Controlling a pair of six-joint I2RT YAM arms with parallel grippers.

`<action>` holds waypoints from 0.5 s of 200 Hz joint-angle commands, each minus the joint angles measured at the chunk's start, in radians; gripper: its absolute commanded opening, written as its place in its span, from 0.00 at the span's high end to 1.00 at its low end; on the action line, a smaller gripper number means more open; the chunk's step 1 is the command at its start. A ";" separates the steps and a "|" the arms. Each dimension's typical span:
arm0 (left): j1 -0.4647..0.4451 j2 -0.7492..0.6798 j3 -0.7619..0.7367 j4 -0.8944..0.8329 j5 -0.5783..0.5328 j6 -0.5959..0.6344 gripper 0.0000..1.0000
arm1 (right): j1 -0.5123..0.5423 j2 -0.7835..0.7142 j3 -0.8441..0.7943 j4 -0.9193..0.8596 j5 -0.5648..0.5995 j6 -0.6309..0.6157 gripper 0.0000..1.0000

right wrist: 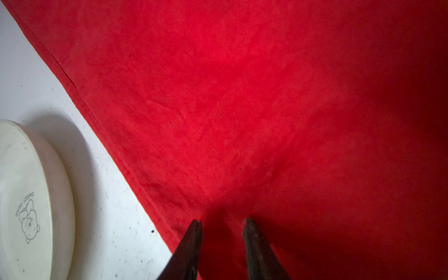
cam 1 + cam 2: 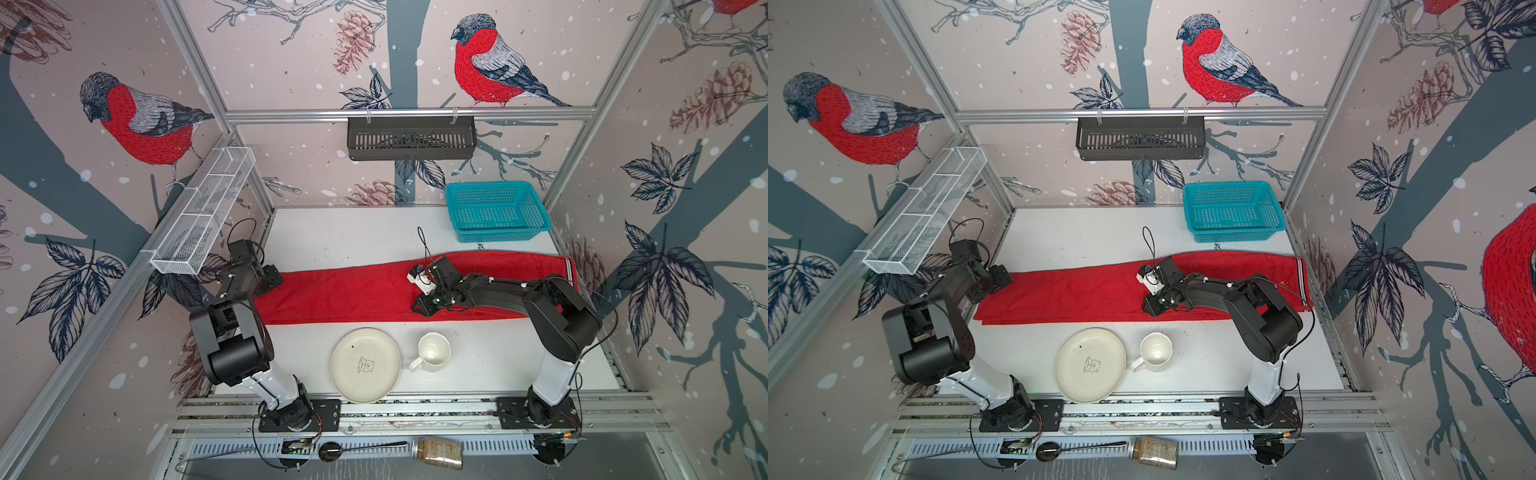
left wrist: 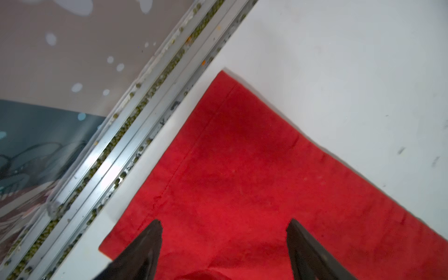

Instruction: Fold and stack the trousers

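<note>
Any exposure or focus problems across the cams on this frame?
Right wrist view: trousers fall into deep shadow on one side, plate casts a soft shadow; left wrist view: wall is out of focus; both top views: even light, wide-angle lens splays the frame posts.

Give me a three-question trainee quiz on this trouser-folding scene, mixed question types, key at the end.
1. True or false: the trousers lie inside the teal basket.
2. What stands beside the plate on the table? A) mug B) kettle C) bowl
3. Fill in: the striped band is at the end on the ___ arm's side.
Key: 1 false; 2 A; 3 right.
</note>
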 commanded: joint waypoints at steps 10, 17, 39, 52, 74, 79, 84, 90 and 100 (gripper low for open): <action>0.031 0.011 -0.032 -0.011 -0.060 -0.004 0.20 | -0.026 -0.014 -0.009 -0.061 0.001 -0.003 0.64; 0.045 0.014 -0.034 -0.012 -0.059 -0.003 0.20 | -0.031 -0.019 -0.008 -0.054 -0.005 0.001 0.64; 0.065 0.034 -0.021 -0.006 -0.099 0.014 0.20 | -0.038 -0.026 -0.006 -0.046 -0.017 0.001 0.61; 0.068 0.060 0.001 -0.016 -0.081 0.022 0.19 | -0.040 -0.037 -0.006 -0.043 -0.018 0.004 0.58; 0.068 0.111 0.011 -0.015 -0.033 0.021 0.20 | -0.049 -0.070 -0.010 -0.032 -0.030 0.019 0.54; 0.067 0.121 0.015 -0.018 -0.034 0.020 0.20 | -0.053 -0.081 -0.011 -0.029 -0.035 0.023 0.53; 0.069 0.126 0.014 -0.019 -0.040 0.021 0.20 | -0.056 -0.090 -0.010 -0.030 -0.038 0.028 0.53; 0.069 0.133 0.017 -0.017 -0.045 0.021 0.20 | -0.060 -0.103 -0.009 -0.028 -0.042 0.031 0.51; 0.073 0.142 0.022 -0.021 -0.051 0.021 0.21 | -0.068 -0.126 -0.010 -0.027 -0.049 0.037 0.49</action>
